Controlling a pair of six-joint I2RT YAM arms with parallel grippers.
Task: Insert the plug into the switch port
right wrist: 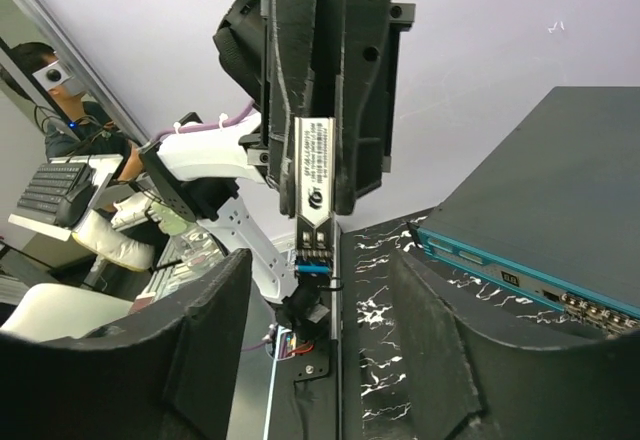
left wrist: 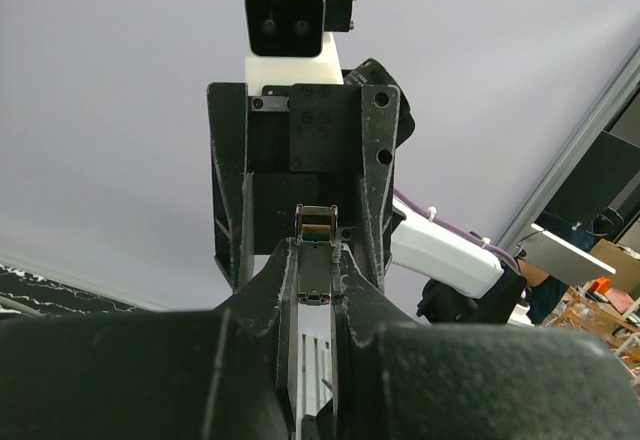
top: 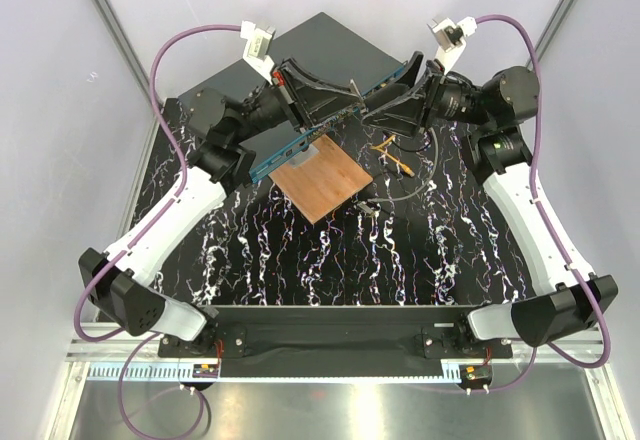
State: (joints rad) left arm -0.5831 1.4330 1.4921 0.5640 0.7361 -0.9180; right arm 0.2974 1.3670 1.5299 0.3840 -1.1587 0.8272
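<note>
Plug [right wrist: 314, 175]: small metal module, likely light, rigid, slick-sided. Held aloft, apart from switch [right wrist: 540, 190] ports [right wrist: 578, 305]. Left tool [left wrist: 316, 260] clenched on its body; right tool [left wrist: 305, 205] released, jaws wide. Grip flat sides mid-body, nose free.

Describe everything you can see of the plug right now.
The plug is a slim, silvery metal module with a pale printed label on one face and a blue tab at one end. It is held in the air, clamped between the fingers of the left gripper, with its blue end pointing toward the open right gripper. It is clear of the switch.
</note>
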